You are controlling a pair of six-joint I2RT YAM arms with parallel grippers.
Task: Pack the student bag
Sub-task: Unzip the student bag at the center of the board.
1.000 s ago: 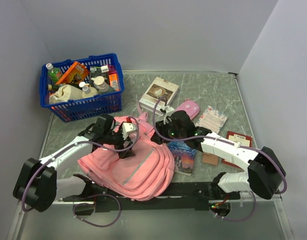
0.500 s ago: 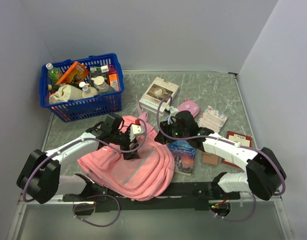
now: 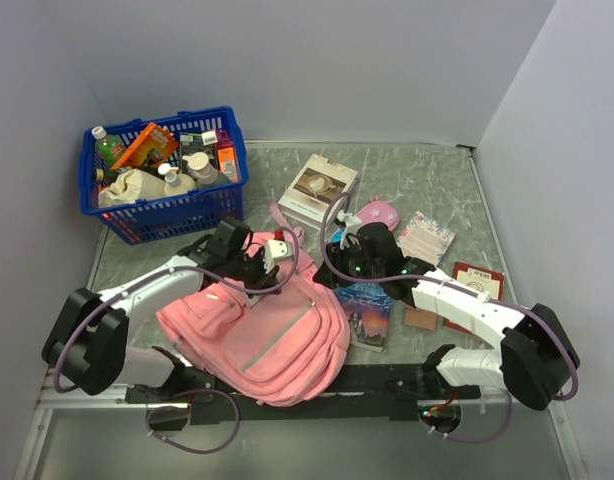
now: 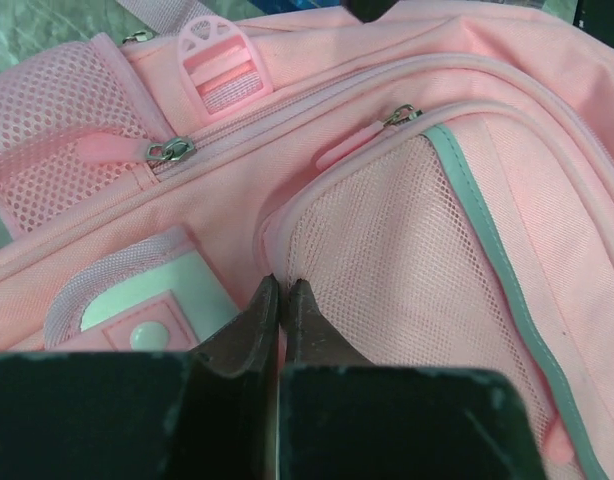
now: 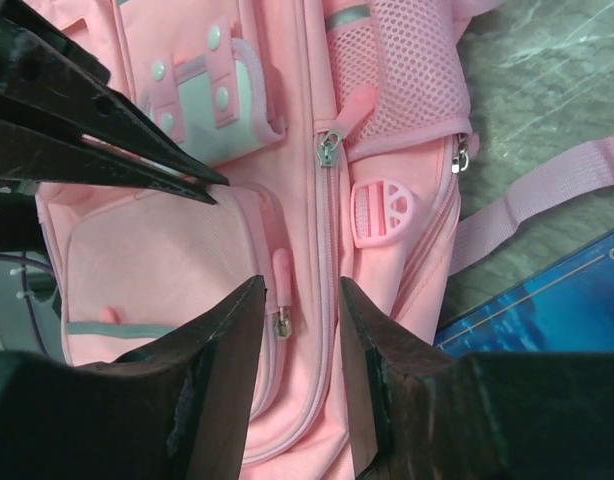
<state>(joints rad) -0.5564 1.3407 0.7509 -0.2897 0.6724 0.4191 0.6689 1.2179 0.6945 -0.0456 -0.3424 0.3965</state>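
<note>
The student bag is found flat at the near edge of the table, between the two arm bases, its top toward the far side. The zips in view are drawn shut (what lies inside cannot be told).

The left gripper is clenched, tips together at the seam of a mesh pocket; whether fabric is caught cannot be told. The right gripper is released, a pink zip pull lying between its jaws, untouched.

The blue basket is set in the far left corner against the wall, filled with bottles and an orange box.

A white book, pink case and blue book are crowded just right of the bag. Marbled surface shows beyond them, up to the far edge.
</note>
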